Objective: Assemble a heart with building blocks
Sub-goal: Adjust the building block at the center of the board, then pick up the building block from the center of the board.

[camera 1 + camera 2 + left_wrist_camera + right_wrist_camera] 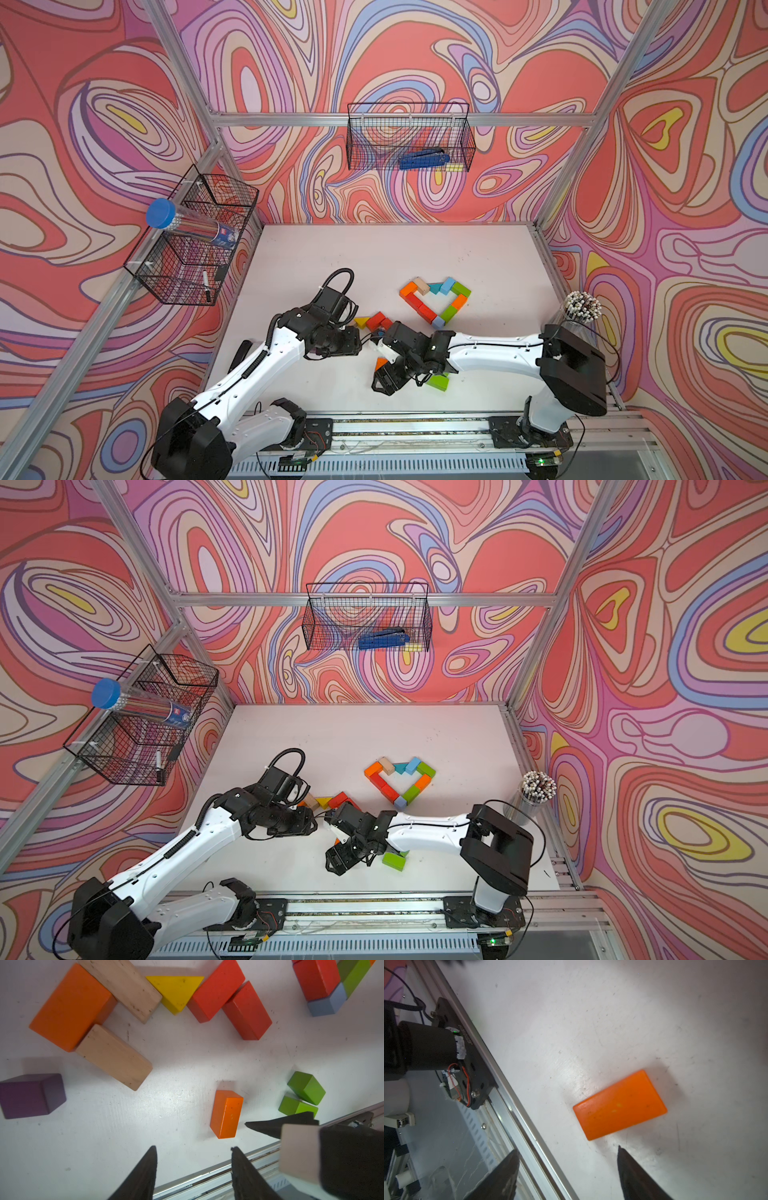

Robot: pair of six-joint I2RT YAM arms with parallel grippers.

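On the left wall, a wire basket (174, 286) holds a blue-capped clear tube (191, 226) and a marker (206, 284). Spare building blocks (376, 321) lie beside the left end effector (194, 1159), whose jaws are spread and empty. The orange brick (619, 1105) lies flat on the worktop (332, 257), just ahead of the right end effector (568, 1159). That one is also spread, empty, and nearer. The brick's long axis runs almost along the line between the fingertips, so a wrist turn seems needed. Farther off sits the heart (436, 301). The back-wall basket (361, 137) holds what looks like a blue stapler (424, 160). At the right, a cup (521, 808) holds white-tipped sticks.
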